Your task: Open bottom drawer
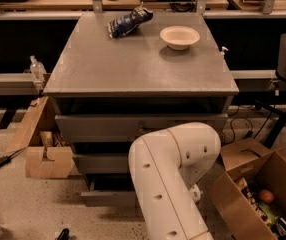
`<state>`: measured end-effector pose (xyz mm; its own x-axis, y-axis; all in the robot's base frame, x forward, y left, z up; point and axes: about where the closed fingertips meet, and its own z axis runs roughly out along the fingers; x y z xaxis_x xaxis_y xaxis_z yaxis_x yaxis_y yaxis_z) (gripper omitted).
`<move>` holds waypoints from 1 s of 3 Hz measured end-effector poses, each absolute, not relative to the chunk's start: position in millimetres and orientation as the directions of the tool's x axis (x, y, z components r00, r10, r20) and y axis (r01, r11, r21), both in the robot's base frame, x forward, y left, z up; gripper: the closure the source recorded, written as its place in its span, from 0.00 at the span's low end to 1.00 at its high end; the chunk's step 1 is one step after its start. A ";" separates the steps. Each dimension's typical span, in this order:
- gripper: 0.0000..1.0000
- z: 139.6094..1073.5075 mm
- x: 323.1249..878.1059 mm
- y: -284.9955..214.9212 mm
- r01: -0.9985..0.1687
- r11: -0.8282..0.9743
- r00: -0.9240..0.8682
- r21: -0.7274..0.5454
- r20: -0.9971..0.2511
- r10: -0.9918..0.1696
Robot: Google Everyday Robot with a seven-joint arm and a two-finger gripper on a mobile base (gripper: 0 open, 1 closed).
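Observation:
The grey cabinet (138, 69) has three drawers stacked at its front. The bottom drawer (107, 198) has the slimmest front; only its left part shows, standing a little forward of the mid drawer (100, 163) above it. Its knob is hidden. The white arm (175, 174) bends in front of the drawers at the lower centre and covers their middle and right. The gripper is hidden behind the arm, somewhere low by the drawer fronts. The widest top drawer (98, 128) sits just under the cabinet top.
A white bowl (179, 36) and a blue snack bag (129, 21) lie on the cabinet top. Open cardboard boxes stand at the lower right (263, 194) and the left (45, 159). A dark chair base (283, 114) is at the right.

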<state>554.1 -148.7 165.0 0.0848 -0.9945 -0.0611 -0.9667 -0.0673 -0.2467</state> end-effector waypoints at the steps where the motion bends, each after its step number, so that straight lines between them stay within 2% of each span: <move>1: 1.00 165.0 554.1 -148.7 -0.967 -0.067 0.085 -0.247 -0.061 -0.995; 2: 1.00 165.0 554.1 -148.7 -0.967 -0.067 0.085 -0.247 -0.061 -0.995; 3: 0.85 165.2 554.1 -148.7 -0.967 -0.067 0.085 -0.247 -0.061 -0.995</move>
<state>554.1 -148.7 165.2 0.0848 -0.9945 -0.0612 -0.9668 -0.0672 -0.2466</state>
